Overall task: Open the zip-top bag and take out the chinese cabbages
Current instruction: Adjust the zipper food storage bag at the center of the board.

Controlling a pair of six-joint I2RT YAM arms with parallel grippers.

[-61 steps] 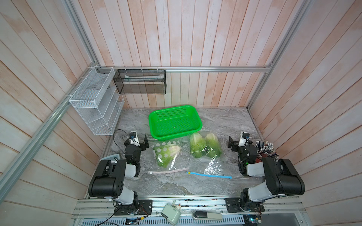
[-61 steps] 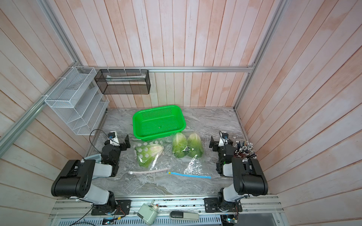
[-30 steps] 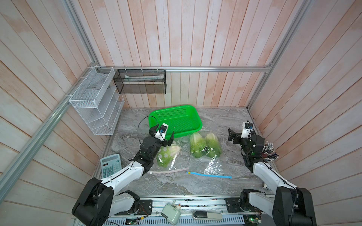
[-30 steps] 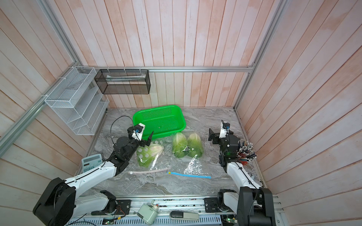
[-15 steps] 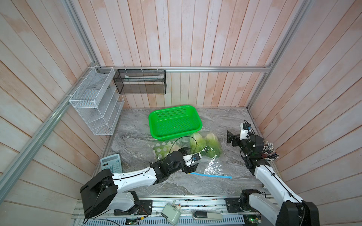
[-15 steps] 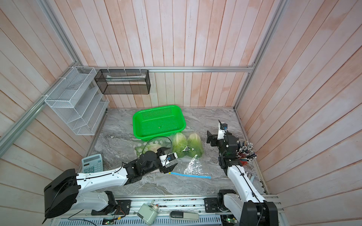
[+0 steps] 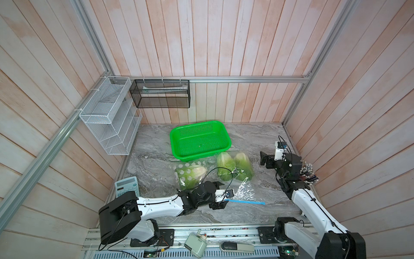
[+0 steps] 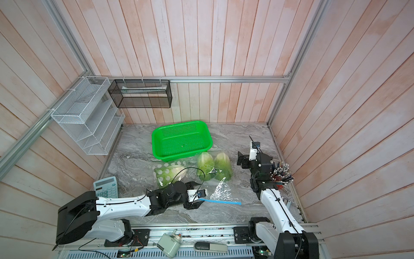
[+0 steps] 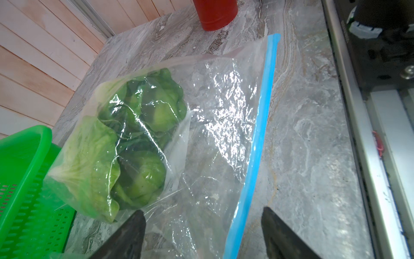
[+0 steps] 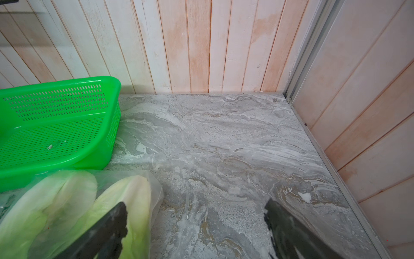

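Two oval cabbage heads [image 7: 224, 167], whitish at the base and green at the tips, lie side by side in the closed end of a clear plastic zip-top bag [image 7: 244, 190]. They sit ahead of the left claw [image 7: 221, 194], well clear of its fingertips. A third cabbage head [image 7: 193, 172], in a green white-dotted bag, lies just beside that claw's wrist, on the side toward the bright green perforated plastic basket [image 7: 226, 136]. The left claw is low over the marble-patterned table [image 7: 152, 161] with its jaws spread. In the left wrist view the bag's blue seal strip [image 9: 257, 139] runs between the black fingers [image 9: 127, 235], and no contact is visible. The right claw [image 7: 264, 160] is spread wide and holds nothing. It is raised beside the bag's cabbage end, and whether it touches the bag cannot be told. Bare table lies ahead of the right claw as far as the back wall and the corner post. The table's front metal rail [image 9: 358, 139] runs close beside the left claw, parallel to the strip, and a red cylindrical pot [image 9: 215, 13] stands beyond the strip's far end.
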